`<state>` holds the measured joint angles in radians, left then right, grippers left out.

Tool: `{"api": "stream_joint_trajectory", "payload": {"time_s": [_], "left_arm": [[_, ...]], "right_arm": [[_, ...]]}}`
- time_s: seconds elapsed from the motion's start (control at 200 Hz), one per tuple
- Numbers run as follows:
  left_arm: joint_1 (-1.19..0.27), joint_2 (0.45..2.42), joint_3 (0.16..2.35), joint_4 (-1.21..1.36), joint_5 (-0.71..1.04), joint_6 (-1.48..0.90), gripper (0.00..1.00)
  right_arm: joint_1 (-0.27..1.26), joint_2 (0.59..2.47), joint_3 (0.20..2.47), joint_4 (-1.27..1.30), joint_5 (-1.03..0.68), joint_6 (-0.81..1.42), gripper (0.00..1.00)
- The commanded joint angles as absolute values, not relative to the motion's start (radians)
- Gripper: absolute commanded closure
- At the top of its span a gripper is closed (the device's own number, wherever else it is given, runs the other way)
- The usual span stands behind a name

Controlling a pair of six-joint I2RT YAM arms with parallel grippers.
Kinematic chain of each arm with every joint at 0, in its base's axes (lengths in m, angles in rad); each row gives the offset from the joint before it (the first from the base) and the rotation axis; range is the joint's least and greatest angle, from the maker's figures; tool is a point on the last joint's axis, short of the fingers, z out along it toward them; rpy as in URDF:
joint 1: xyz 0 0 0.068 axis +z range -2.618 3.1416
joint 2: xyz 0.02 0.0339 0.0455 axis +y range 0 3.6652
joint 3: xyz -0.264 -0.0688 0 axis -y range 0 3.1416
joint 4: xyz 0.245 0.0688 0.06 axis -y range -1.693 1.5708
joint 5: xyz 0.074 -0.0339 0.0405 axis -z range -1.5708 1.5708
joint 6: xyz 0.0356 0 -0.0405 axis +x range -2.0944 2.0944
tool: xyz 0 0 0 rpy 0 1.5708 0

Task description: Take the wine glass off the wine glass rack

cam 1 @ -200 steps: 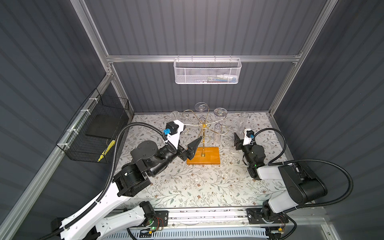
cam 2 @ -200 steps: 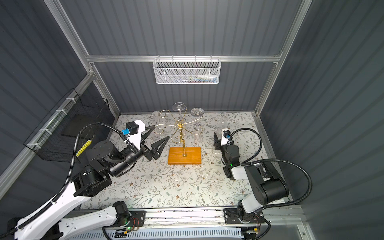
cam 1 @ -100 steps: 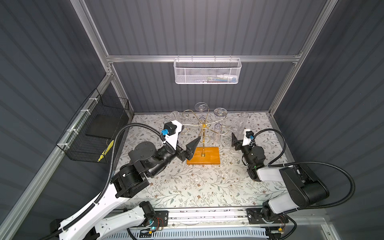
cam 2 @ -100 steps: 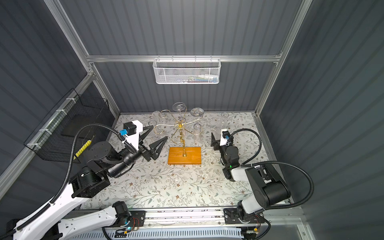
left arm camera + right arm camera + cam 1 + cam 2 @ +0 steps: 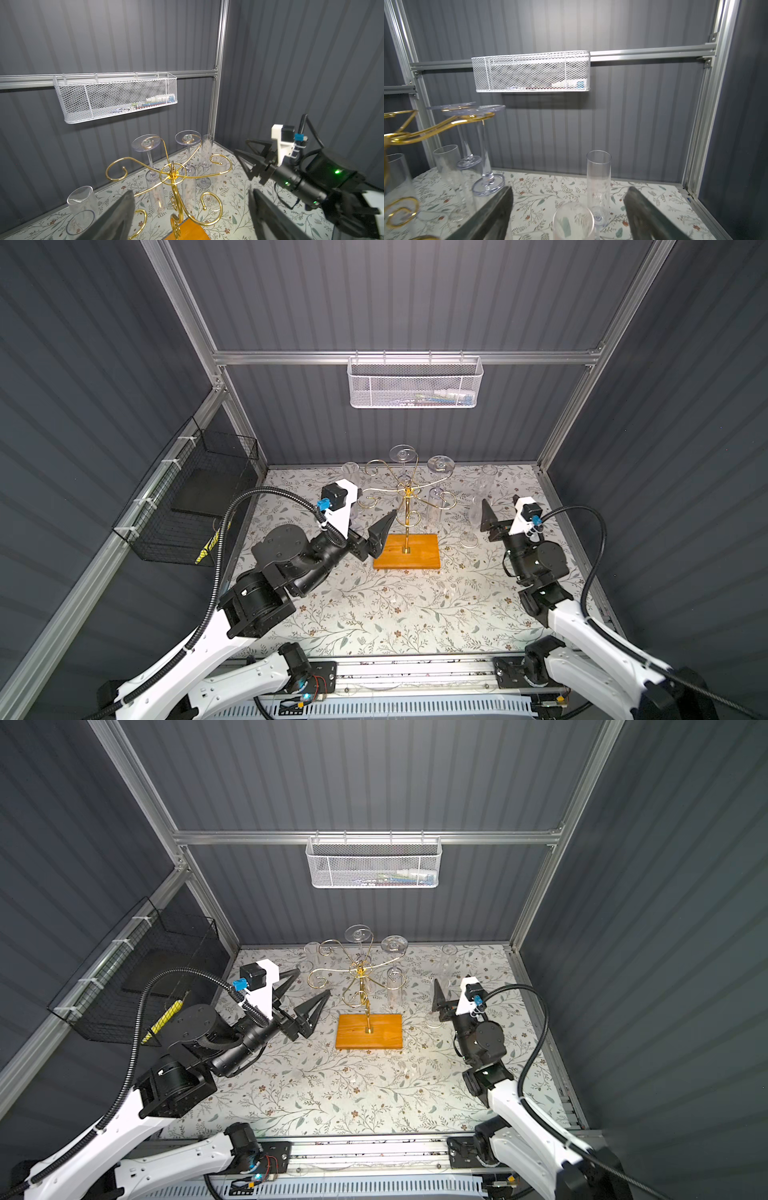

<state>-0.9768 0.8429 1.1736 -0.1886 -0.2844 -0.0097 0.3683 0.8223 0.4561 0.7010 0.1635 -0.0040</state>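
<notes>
The wine glass rack (image 5: 408, 506) (image 5: 360, 986), a gold pole with curled arms on an orange wooden base (image 5: 419, 553), stands mid-table. Two clear wine glasses hang upside down from its far arms, feet up (image 5: 403, 453) (image 5: 440, 464) (image 5: 146, 143) (image 5: 188, 138). My left gripper (image 5: 312, 982) (image 5: 190, 193) is open just left of the rack, nothing between its fingers. My right gripper (image 5: 500, 510) (image 5: 570, 189) is open to the right of the rack. An upright glass (image 5: 473, 516) (image 5: 572, 219) stands on the table, its rim low between those fingers, untouched.
More upright glasses stand at the back left (image 5: 350, 471) and back right (image 5: 488, 472) (image 5: 598, 176) of the floral table. A white mesh basket (image 5: 415, 383) hangs on the rear wall. A black wire basket (image 5: 195, 497) hangs on the left wall.
The right jaws have spread wider and the gripper has risen well up and away from the upright glass. The left gripper has lifted a little beside the rack.
</notes>
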Motion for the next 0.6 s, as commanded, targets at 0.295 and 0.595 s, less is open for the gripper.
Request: {"api": "stream_joint_trajectory", "payload": {"time_s": [0.295, 0.595], "left_arm": [[-0.953, 0.985, 1.322, -0.144, -0.455, 0.150, 0.01], [-0.650, 1.110, 1.458, -0.257, -0.185, -0.023, 0.01]], "right_arm": [[0.308, 0.886, 1.163, -0.302, -0.186, 0.298, 0.19], [0.218, 1.229, 1.449, -0.348, -0.638, 0.526, 0.31]]}}
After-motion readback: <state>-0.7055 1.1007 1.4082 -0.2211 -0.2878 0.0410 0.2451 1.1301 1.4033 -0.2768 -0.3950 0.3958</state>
